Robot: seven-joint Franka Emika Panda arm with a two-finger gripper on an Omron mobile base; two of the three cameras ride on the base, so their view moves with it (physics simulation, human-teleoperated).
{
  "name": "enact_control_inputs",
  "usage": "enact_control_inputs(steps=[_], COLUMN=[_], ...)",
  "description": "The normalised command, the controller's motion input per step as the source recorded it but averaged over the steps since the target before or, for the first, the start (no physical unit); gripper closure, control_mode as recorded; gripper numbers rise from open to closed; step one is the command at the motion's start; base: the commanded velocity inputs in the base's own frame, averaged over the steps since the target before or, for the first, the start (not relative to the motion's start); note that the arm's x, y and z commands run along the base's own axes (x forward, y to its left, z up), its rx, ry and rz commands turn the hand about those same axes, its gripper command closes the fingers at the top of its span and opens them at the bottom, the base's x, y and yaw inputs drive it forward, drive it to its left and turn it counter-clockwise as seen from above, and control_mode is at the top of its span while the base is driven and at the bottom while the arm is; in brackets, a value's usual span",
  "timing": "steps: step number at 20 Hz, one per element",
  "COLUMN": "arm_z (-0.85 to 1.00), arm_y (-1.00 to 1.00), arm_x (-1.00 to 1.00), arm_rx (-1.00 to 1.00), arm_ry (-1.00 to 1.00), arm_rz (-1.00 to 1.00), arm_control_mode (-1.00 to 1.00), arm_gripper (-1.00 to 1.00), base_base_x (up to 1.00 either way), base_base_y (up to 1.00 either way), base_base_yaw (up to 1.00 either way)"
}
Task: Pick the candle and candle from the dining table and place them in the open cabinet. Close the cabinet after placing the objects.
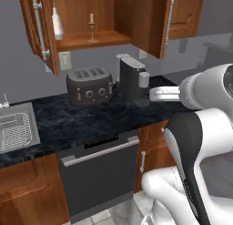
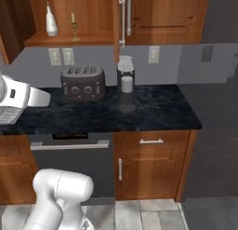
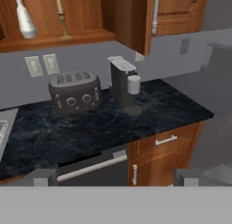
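Toaster (image 3: 74, 91), coffee maker (image 3: 124, 82) — taper candle (image 3: 60, 15) shelved above

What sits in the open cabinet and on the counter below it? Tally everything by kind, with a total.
Candle on gold candlestick, cabinet shelf: 1
White bottle, cabinet shelf: 1
Toaster, counter: 1
Coffee machine, counter: 1
Total: 4

shelf (image 1: 102, 38): taper candle (image 1: 92, 28), white bottle (image 1: 57, 23) | counter (image 1: 91, 117): toaster (image 1: 89, 85), coffee machine (image 1: 132, 76)
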Motion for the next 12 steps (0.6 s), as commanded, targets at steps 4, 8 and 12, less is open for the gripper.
enact_control_inputs(steps=[4,8,12], arm_z=[0.0,0.0,0.0], arm_y=[0.0,0.0,0.0], arm_x=[0.0,0.0,0.0], arm_rx=[0.0,0.0,0.0], arm_ry=[0.0,0.0,0.0], arm_rz=[0.0,0.0,0.0], arm_control_mode=[1.0,1.0,1.0], arm_gripper=[-1.0,-1.0,-1.0], base_base_x=[-0.36,-0.23,-0.18], base_base_y=[0.59,0.77,0.83], base_base_yaw=[-0.41,-0.43,-0.41])
